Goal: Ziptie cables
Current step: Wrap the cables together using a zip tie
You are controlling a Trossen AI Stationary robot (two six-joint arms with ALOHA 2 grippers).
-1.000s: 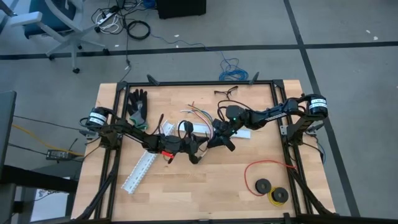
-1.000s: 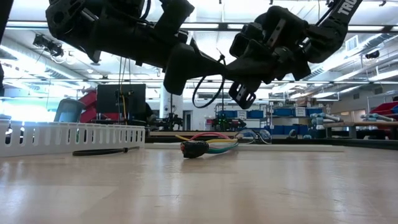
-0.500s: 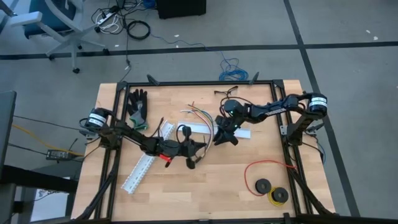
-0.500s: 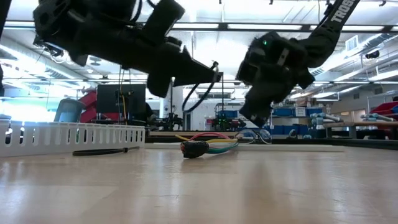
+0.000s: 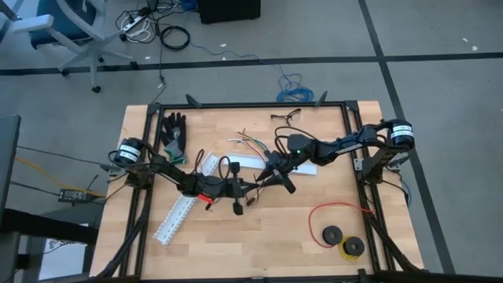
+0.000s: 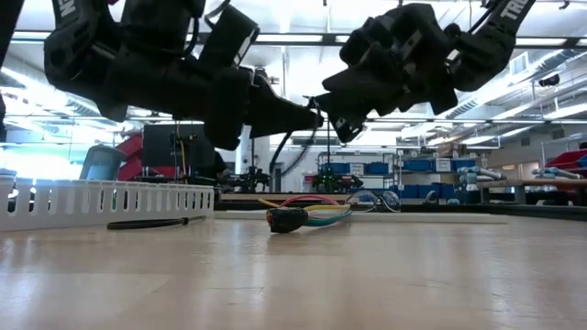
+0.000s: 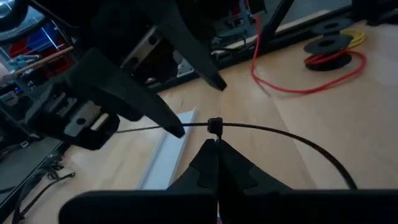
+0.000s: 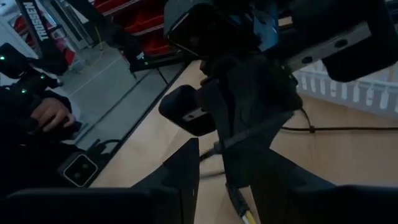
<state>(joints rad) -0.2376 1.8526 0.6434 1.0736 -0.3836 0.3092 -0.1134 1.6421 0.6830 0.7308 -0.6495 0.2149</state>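
Observation:
The cables [image 5: 250, 144], thin coloured wires ending in a dark plug [image 6: 285, 219], lie loose on the table at its far middle; no gripper touches them. Above the table's middle, my left gripper [image 5: 245, 189] is shut on a black zip tie [image 7: 292, 138] bent into a loop [image 6: 279, 152]. My right gripper [image 5: 271, 176] faces it, open. In the left wrist view its two fingers [image 7: 146, 109] stand around the tie's thin tail [image 7: 134, 129]. My left gripper pinches the zip tie's strap just below its small square head [image 7: 214, 126] between its two fingertips. The fingers point nearly level toward the table's right side. The tie is lifted clear of the table, and its strap arcs away in a loop. My right gripper has the tie's tail [image 8: 245, 137] running past one fingertip [image 7: 174, 127]; whether they touch I cannot tell.
A white slotted channel [image 5: 182, 206] lies at the near left, and a black glove [image 5: 174, 132] lies at the far left. A red wire loop with black spools [image 5: 339, 229] fills the near right corner. A loose black tie [image 6: 151, 223] lies before the channel.
My right gripper drew back toward the table's far right, tipped down, then returned level to the left gripper's tip. My left gripper rolled, sank a little and now points level toward the right gripper. The zip tie's loop swung with it; the cables stayed put.

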